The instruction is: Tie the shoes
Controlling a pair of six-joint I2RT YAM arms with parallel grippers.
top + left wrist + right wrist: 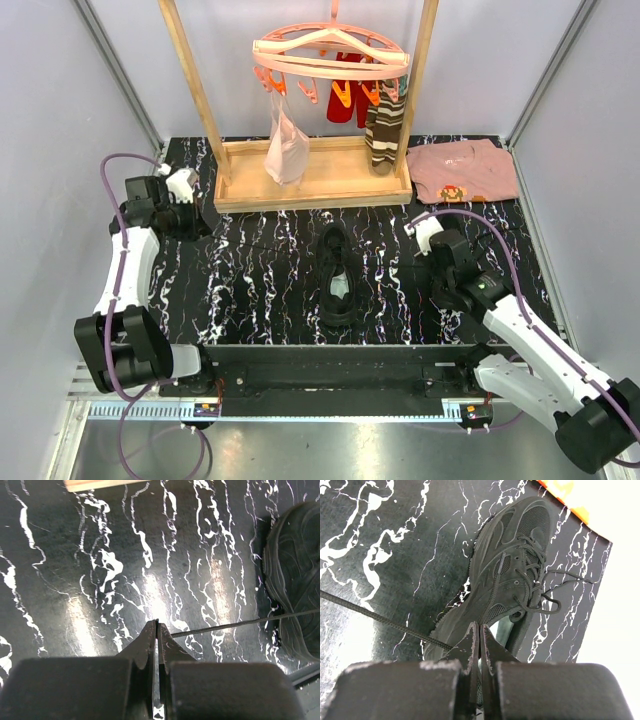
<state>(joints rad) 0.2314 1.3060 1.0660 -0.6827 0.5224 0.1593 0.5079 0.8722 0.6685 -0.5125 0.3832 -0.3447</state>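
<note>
You have two arms in front of you, one bolted at each end of the black mounting bar (330, 378). The left arm (128, 265), at the bar's left end, has white link shells between bulky black joint housings. The right arm (535, 345), at the bar's right end, is built the same way and has a small green light (481, 286) on a black joint. The left purple cable (104, 180) runs along its arm and loops on the near side of the bar. The right purple cable (490, 222) arcs over its own arm. The left gripper (156, 626) has matte black fingers tapering to thin tips. The right gripper (480, 627) matches it, with white flecks along the edges of its blocks.
</note>
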